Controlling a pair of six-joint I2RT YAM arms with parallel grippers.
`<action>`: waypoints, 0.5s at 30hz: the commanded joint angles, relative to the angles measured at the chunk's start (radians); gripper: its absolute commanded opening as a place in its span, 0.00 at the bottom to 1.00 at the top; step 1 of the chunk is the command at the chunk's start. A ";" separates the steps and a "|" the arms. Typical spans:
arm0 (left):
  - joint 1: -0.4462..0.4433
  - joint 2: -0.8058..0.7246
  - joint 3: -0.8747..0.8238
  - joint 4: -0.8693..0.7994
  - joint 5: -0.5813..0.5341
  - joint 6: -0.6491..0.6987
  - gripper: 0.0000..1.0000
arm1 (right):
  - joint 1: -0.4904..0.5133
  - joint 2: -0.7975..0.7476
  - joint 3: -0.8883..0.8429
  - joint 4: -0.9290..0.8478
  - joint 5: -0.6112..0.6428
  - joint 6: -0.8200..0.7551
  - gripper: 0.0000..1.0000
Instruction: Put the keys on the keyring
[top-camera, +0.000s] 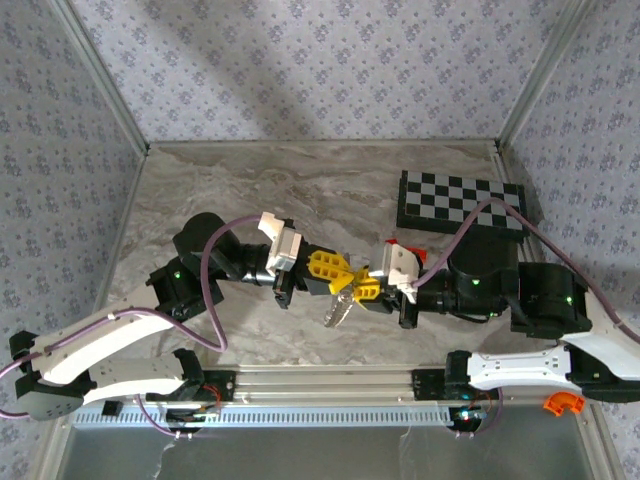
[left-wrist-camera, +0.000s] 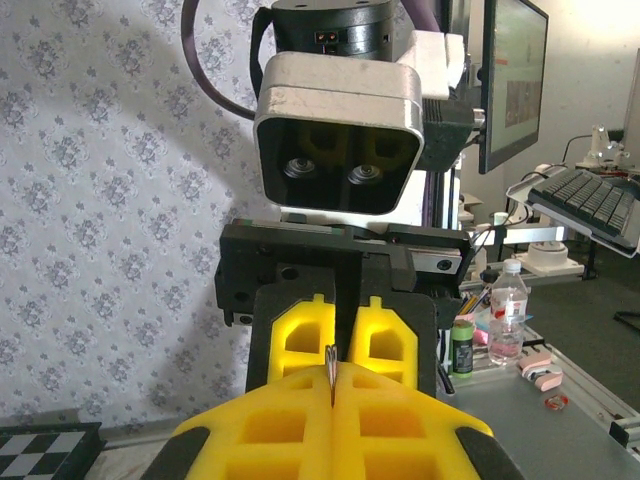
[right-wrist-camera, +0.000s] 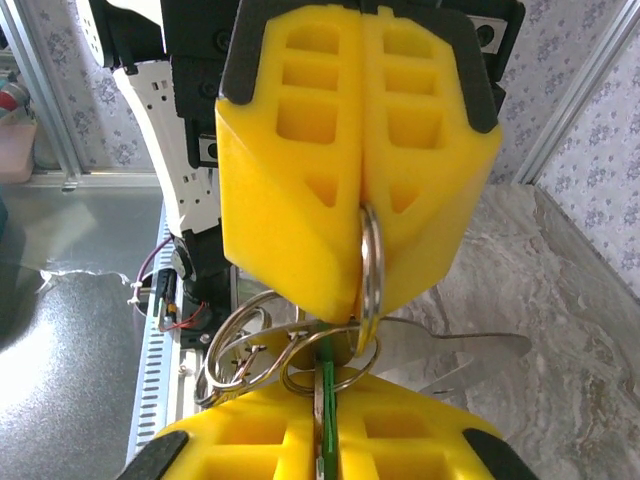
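We find both tools raised above the surface (top-camera: 250, 190), meeting tip to tip over its middle. The left tool (top-camera: 343, 276) is clenched on the keyring (right-wrist-camera: 372, 265), which stands edge-on in the seam of its pads with its lower arc showing below the tips. The right tool (top-camera: 358, 291) is clamped on the key (right-wrist-camera: 325, 395) — a thin green strip seen edge-on between its pads, just beneath the keyring and, as far as we can judge, touching or very near it. Loose wire loops (right-wrist-camera: 245, 350) and a flat metal blade (right-wrist-camera: 480, 348) hang at the keyring beside the key. We judge the step in hand to be threading the key onto the keyring, and it is not yet done: we cannot tell whether the key's hole has met the ring's wire. To do it well, we advise holding the left tool rigid so the keyring cannot swivel. The right tool alone should move, slowly, along the line of the wire rather than across it. The hanging loops crowd the entry and could snag the key, so the approach should favour the side away from them. Neither grip should be eased until the key is seen to hang on the keyring — a slip here would drop the key to the surface below.
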 joint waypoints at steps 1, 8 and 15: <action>0.000 -0.010 0.024 0.019 0.011 0.007 0.00 | 0.004 -0.015 -0.004 0.030 0.007 0.005 0.08; 0.000 -0.014 0.036 -0.041 0.004 0.034 0.00 | 0.003 -0.024 -0.002 0.038 0.032 -0.007 0.00; 0.000 -0.012 0.056 -0.114 -0.005 0.068 0.00 | 0.003 -0.032 0.002 0.040 0.042 -0.013 0.00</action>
